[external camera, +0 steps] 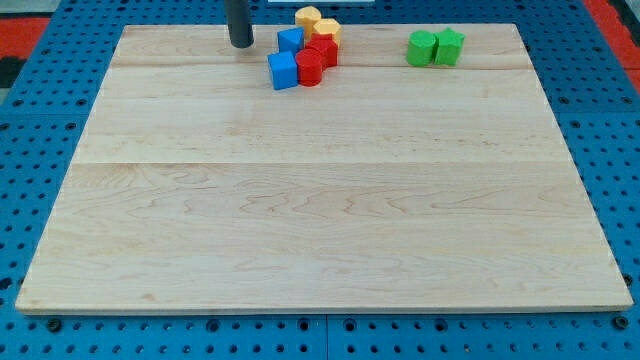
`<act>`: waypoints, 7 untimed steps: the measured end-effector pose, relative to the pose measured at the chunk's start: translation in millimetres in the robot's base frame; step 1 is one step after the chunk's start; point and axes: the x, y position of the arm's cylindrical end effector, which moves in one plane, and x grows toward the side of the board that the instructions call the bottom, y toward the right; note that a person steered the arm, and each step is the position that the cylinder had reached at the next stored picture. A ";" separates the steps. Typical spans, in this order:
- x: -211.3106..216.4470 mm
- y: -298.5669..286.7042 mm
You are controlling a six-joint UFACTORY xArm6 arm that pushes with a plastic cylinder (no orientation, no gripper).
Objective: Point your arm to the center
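My tip rests on the wooden board near its top edge, left of centre. Just to its right lies a tight cluster: a blue cube, a second blue block, a red block, another red block, and two yellow blocks at the top. The tip stands apart from the cluster, about a block's width left of the upper blue block. Two green blocks sit side by side further to the view's right.
The board lies on a blue perforated table. A red strip shows at the view's top right corner.
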 end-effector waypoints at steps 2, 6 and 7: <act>-15.1 -69.1; -32.2 -90.8; -24.6 -79.1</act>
